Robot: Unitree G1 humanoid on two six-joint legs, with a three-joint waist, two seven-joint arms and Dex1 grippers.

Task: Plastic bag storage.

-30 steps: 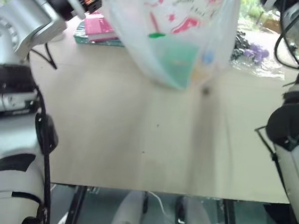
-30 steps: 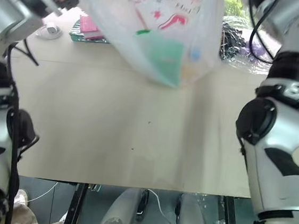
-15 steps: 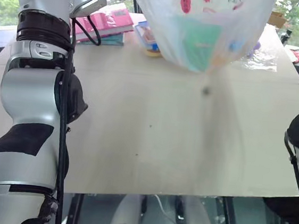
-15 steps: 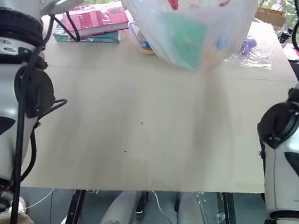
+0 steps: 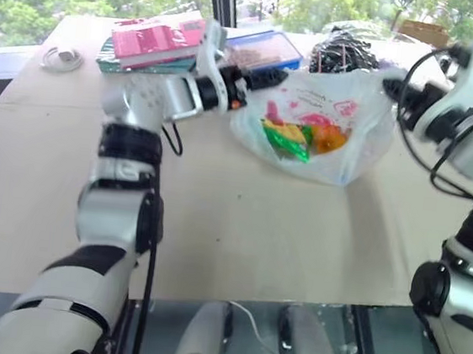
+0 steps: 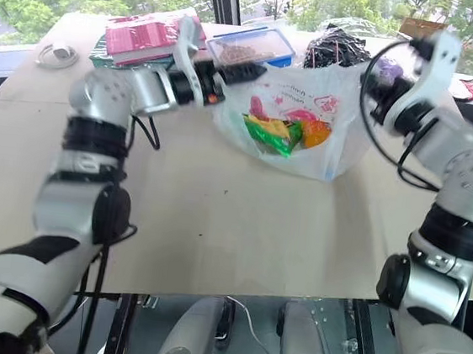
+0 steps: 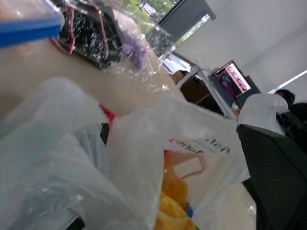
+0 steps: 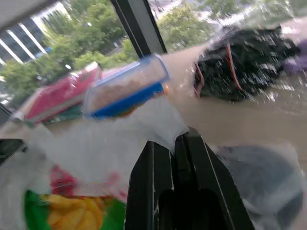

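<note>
The plastic bag (image 5: 356, 126), thin white with red print, hangs above the tan table (image 5: 239, 228) near its far side. Green, yellow and orange packets (image 5: 296, 137) show through it. My left gripper (image 5: 266, 77) points across at the bag's left rim with its jaws spread, and plastic (image 7: 72, 158) drapes close around it. At the bag's right rim my right gripper (image 8: 176, 140) is shut, and it pinches a fold of the white plastic (image 8: 160, 122) between its fingers.
Pink books on a green one (image 5: 153, 40) lie at the far left beside a coiled white cable (image 5: 60, 57). A blue-lidded box (image 5: 263, 49) and a clear sheet with dark cords (image 5: 343, 49) sit just behind the bag. The table's front edge (image 5: 207, 296) is near.
Both arms have come down with the bag, which hung in the air before and now hangs lower. The camera view has also shifted.
</note>
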